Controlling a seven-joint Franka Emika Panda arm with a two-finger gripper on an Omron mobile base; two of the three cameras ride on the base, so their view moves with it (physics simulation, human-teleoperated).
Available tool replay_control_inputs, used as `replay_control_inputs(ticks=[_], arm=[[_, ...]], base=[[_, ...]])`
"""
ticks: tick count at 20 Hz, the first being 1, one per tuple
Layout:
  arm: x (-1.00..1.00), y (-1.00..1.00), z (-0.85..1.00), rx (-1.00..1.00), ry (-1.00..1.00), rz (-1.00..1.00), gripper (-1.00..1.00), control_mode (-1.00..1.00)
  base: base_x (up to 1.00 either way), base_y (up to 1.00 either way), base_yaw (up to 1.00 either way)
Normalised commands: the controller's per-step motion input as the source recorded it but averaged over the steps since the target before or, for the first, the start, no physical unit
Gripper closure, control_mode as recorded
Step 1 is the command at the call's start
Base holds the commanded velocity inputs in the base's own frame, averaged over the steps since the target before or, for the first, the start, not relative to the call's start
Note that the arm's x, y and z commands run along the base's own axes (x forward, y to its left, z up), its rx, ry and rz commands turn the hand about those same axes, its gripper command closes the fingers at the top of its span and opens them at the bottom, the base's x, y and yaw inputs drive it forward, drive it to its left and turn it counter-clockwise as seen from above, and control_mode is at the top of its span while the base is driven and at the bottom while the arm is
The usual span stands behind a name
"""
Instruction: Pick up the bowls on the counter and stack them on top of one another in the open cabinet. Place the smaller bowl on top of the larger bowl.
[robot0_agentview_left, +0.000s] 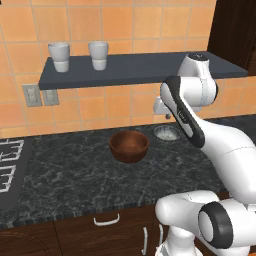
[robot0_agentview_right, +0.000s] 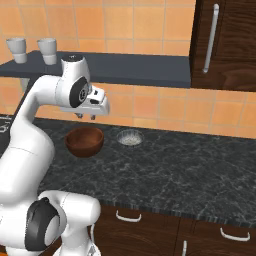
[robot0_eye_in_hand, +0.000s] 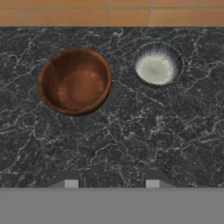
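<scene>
The larger bowl (robot0_agentview_left: 129, 146) (robot0_agentview_right: 84, 141) (robot0_eye_in_hand: 75, 81), wide and reddish-brown, stands upright on the black marbled counter (robot0_agentview_left: 75, 175) (robot0_agentview_right: 175, 170) (robot0_eye_in_hand: 131, 131). The smaller bowl (robot0_agentview_left: 166, 132) (robot0_agentview_right: 130, 137) (robot0_eye_in_hand: 158, 64), pale grey and speckled, sits just right of it, a little nearer the tiled wall, not touching it. My gripper (robot0_agentview_left: 164, 116) (robot0_agentview_right: 85, 117) (robot0_eye_in_hand: 112, 183) hangs open above the two bowls, pointing down, with nothing between its fingers. The open cabinet (robot0_agentview_left: 140, 70) (robot0_agentview_right: 135, 67), a slate-grey shelf board, runs along the wall above.
Two white cups (robot0_agentview_left: 59, 56) (robot0_agentview_left: 98, 55) (robot0_agentview_right: 16, 49) (robot0_agentview_right: 47, 50) stand at the shelf's left end. A dark brown wood cabinet (robot0_agentview_right: 225, 40) closes the shelf's right end. A stove grate (robot0_agentview_left: 7, 165) lies at the counter's left, wall outlets (robot0_agentview_left: 40, 95) above it.
</scene>
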Motion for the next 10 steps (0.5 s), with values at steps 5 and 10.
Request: replay_control_inputs(ticks=[5, 10], arm=[[0.09, -0.07, -0.28, -0.03, 0.06, -0.01, -1.0, -1.0], [0.12, -0.73, -0.99, -0.26, 0.17, 0.17, -1.0, -1.0]], base=[[0.0, 0.0, 0.0], [0.0, 0.0, 0.0]])
